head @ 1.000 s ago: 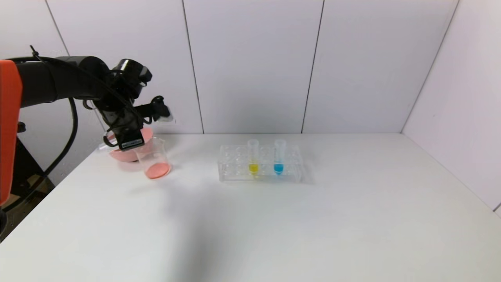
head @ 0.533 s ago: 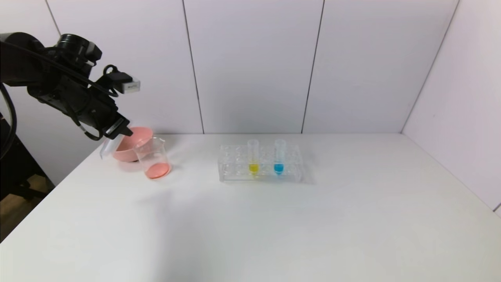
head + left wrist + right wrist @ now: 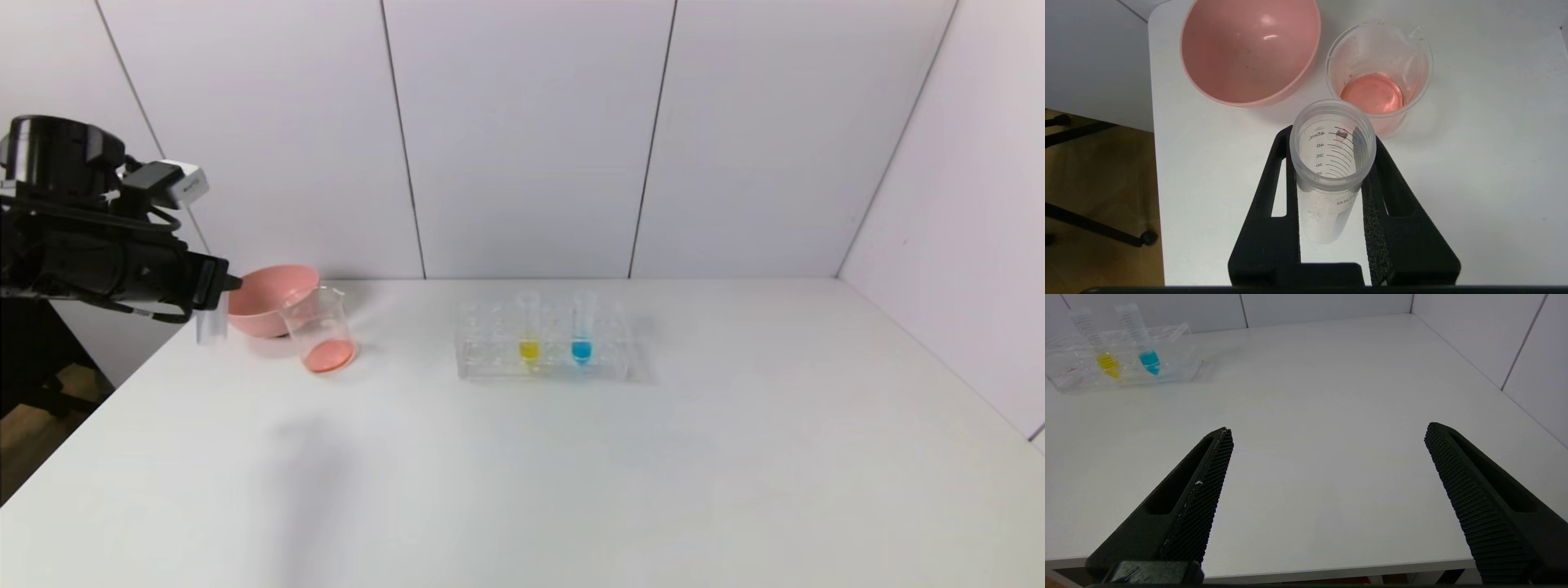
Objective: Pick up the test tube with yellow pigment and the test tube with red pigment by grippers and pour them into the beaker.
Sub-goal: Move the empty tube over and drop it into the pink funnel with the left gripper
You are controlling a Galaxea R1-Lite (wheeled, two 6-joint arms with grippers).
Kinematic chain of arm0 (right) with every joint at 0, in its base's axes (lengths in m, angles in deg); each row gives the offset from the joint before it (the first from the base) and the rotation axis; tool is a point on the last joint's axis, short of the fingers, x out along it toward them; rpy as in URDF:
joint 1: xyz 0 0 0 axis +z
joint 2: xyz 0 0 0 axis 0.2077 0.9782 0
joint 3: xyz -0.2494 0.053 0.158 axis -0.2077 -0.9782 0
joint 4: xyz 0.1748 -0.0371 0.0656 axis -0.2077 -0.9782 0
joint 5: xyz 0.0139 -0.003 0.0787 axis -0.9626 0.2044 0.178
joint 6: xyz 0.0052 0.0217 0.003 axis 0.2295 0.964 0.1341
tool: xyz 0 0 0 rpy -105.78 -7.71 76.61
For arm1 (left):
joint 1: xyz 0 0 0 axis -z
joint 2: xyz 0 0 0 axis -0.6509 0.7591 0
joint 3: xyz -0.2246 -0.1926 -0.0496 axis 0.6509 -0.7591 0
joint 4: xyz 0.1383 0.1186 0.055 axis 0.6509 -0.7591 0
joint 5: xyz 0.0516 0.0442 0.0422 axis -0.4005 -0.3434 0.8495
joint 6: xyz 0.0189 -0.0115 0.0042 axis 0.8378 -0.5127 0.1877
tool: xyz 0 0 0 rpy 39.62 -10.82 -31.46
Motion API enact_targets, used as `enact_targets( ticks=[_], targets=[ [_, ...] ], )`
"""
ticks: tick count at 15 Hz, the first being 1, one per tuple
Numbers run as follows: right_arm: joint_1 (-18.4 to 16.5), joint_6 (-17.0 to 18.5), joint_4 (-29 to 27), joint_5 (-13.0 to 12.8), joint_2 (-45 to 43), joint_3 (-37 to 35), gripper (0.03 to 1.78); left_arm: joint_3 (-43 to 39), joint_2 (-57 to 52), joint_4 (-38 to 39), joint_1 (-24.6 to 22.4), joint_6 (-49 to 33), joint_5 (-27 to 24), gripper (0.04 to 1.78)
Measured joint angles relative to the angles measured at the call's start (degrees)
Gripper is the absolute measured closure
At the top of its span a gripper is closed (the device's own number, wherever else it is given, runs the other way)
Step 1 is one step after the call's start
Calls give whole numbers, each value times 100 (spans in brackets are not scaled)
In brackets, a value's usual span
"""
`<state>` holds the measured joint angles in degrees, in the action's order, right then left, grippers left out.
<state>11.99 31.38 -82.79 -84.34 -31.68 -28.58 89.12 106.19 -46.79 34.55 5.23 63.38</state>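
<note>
**Operator:** Report the status of both grippers and the position of each task item.

**Technician:** The left gripper [image 3: 1331, 212] is clamped on the clear, graduated test tube with red pigment [image 3: 1331, 171], taken near the rim and held upright beside the pink plastic bowl [image 3: 269, 298] at the table's left edge. The tube looks emptied; only a red droplet shows near its rim. The small clear glass beaker [image 3: 320, 331] stands next to the bowl and holds a shallow red-orange layer. The right gripper [image 3: 1327, 490] is spread wide and holds nothing, low over the near table edge. The test tube with yellow pigment [image 3: 528, 327] stands in the clear plastic rack [image 3: 543, 359], beside a blue-liquid tube [image 3: 581, 327].

**Operator:** Handling characteristics?

**Technician:** Judged light, rigid and smooth-walled, so liable to slip. Grip the yellow tube on the bare wall above the rack, clear of its neighbour. Treat the glass beaker as fragile.

**Operator:** Visibility limits?

**Technician:** The head view shows a left fingertip beyond the wrist, and the held tube's base is visible in the wrist view. The right arm falls outside the head view.
</note>
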Motion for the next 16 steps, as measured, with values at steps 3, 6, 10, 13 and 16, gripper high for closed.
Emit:
enact_targets(
  ticks=[3, 6, 10, 13, 16],
  targets=[
    [0, 0, 0, 0, 0, 0, 10, -1497, -528, 2127, -74, -719, 176, 137],
    [0, 0, 0, 0, 0, 0, 10, -2327, -691, 4031, -111, -1178, 460, 137],
    [0, 0, 0, 2, 0, 0, 10, -2316, -149, 5341, -133, -1324, 512, 137],
    [0, -2, 0, -2, 0, 0, 10, -1720, 649, 5600, -149, -1359, 727, 137],
    [0, 0, 0, -2, 0, 0, 10, -756, 1593, 5661, -154, -1367, 1037, 137]
  ],
)
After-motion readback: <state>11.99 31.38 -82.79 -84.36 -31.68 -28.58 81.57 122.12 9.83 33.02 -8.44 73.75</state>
